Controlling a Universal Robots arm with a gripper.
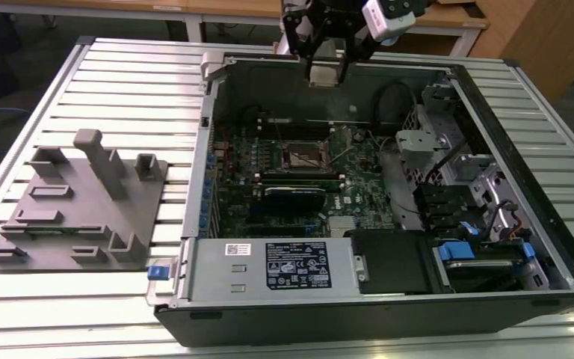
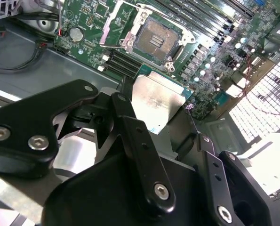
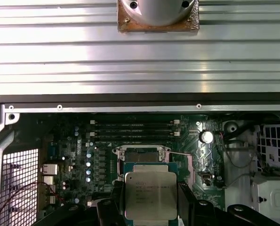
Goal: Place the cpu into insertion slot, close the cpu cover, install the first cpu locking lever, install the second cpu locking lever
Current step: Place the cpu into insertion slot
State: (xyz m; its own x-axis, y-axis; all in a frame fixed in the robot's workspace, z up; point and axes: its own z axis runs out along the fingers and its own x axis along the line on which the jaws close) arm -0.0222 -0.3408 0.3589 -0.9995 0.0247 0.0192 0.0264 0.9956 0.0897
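My gripper (image 1: 325, 71) hangs above the far wall of the open computer case (image 1: 207, 149), shut on the cpu (image 3: 150, 194). In both wrist views the cpu is a flat silver-grey square pinched at two opposite edges by the black fingers (image 2: 130, 122). Below it on the green board lies the insertion slot (image 2: 156, 40), a square socket with a dark centre, uncovered, also seen as the insertion slot (image 1: 305, 157) mid-board. The cpu cover (image 2: 115, 21) stands swung open beside the socket. In the first wrist view the held cpu hides most of the insertion slot (image 3: 140, 154).
Long black memory slots (image 3: 130, 129) run beside the socket. A grey power supply (image 1: 267, 265) and a drive bay with blue tabs (image 1: 466, 250) fill the case's near side. A grey fixture plate (image 1: 78, 202) rests on the slatted table at the exterior view's left.
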